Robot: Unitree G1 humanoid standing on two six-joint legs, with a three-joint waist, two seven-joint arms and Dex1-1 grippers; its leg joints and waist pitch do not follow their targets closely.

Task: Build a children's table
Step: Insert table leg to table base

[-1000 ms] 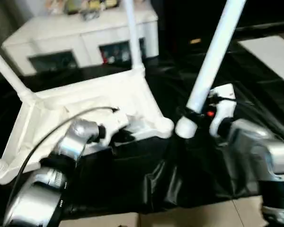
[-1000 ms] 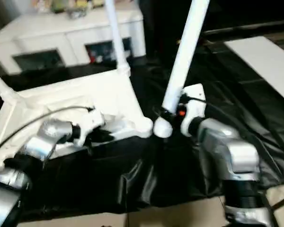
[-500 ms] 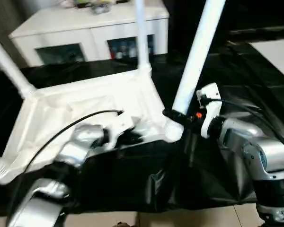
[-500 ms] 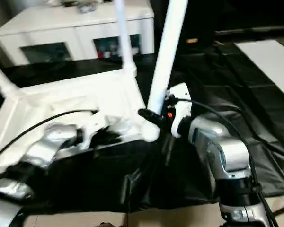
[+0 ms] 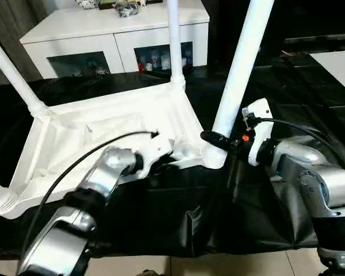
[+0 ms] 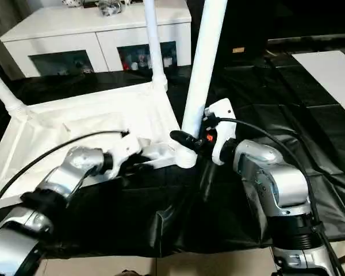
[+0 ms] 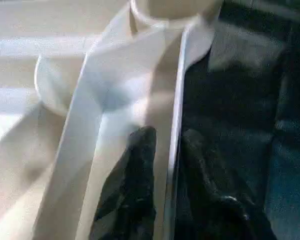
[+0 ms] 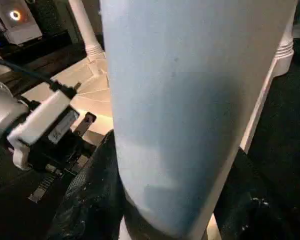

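Straddling the near rim of the upturned tabletop (image 5: 103, 123), the left gripper (image 7: 165, 150) has one black finger (image 7: 135, 185) inside the rim wall and the other outside it; the jaws stand partly apart around the thin edge, and whether they press on it cannot be told. Just beyond them in the left wrist view sits the round corner socket (image 7: 175, 10) at the tabletop's near right corner.

At that same corner the right gripper (image 5: 218, 140) grasps the near leg (image 5: 237, 69) low on its shaft, its black fingers wrapped around the white tube just above the socket. That leg rises steeply from the corner, leaning slightly.

Ribbed underside up, the tabletop lies on a black plastic sheet (image 5: 230, 218) covering the work table. A second leg (image 5: 174, 40) stands in the far right corner, a third leg (image 5: 11, 72) in the far left corner, and the near left corner socket (image 5: 3, 201) carries a fourth, its shaft running out of the picture.

Behind the sheet stands a white cabinet (image 5: 115, 34) with dark glass doors; small items inside it are too small to make out.
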